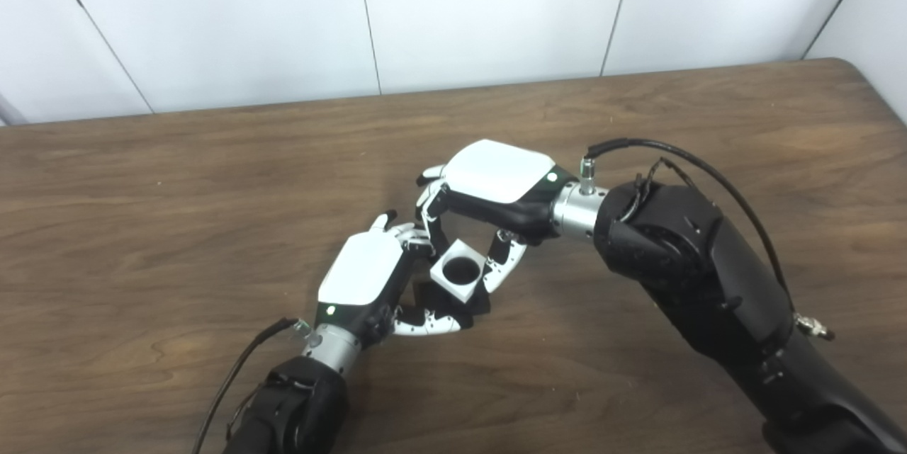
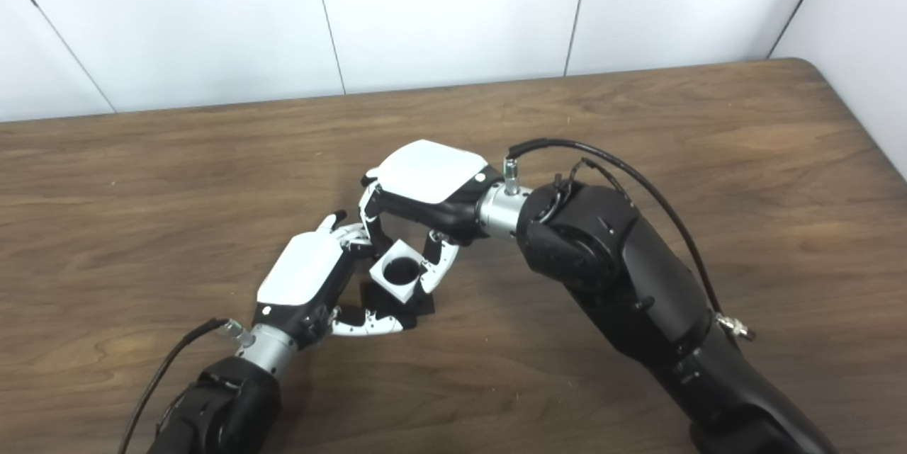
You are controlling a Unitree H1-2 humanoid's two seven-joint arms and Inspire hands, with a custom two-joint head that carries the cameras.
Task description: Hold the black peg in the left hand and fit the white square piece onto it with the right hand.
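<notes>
- White and hard-looking, the white square piece (image 1: 459, 270) reads as rigid plastic with a round hole through its middle; I judge it light, stiff and a little slick on its flat faces.
- It sits pinched in the right hand (image 1: 489, 188), whose fingers (image 1: 429, 217) press one side face while the thumb (image 1: 506, 263) presses the opposite face, hole turned upward toward the cameras.
- Those two opposed flat sides look the best place to take hold; gripping across corners would likely let it twist.
- Just below and beside the piece, the left hand (image 1: 368, 277) is curled around dark material that I take to be the black peg (image 1: 453, 302); a flat black part shows under the piece, but whether a stem already enters the hole cannot be told.
- The peg looks stiff and matte, so less slippery; holding it low, by its base, would leave its top free.
- Under the piece lies the wooden table (image 1: 142, 227), brown, grained, flat and bare near the hands.
- Beyond the piece, past the table's far edge, stands a pale panelled wall (image 1: 496, 8) with thin dark seams.
- To the right of the piece a black cable (image 1: 680, 156) loops over the right forearm, well apart from the work.
</notes>
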